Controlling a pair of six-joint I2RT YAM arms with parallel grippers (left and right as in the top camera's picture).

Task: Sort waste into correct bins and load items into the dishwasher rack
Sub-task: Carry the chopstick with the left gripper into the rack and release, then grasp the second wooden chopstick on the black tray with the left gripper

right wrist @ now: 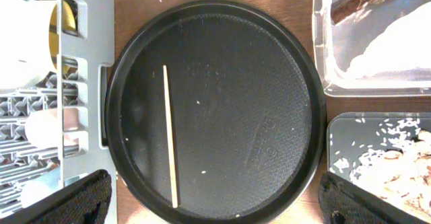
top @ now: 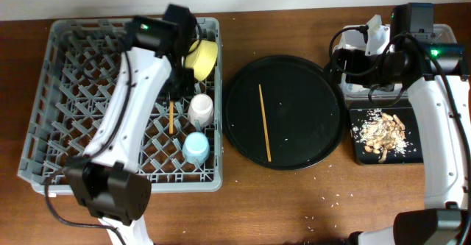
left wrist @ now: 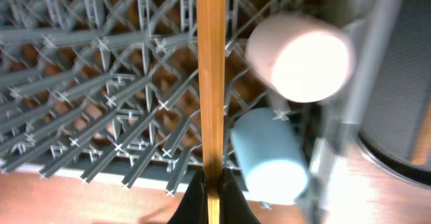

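Grey plastic rack (top: 66, 90), wooden chopstick (left wrist: 211, 76)

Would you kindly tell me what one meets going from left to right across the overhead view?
dishwasher rack → round black tray, carrying a loose chopstick → flat black tray holding food scraps

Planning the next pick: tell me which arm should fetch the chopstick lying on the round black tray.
Right. The right gripper is open and empty above the round black tray, with that chopstick directly in its view. The left gripper is shut on the other chopstick over the dishwasher rack.
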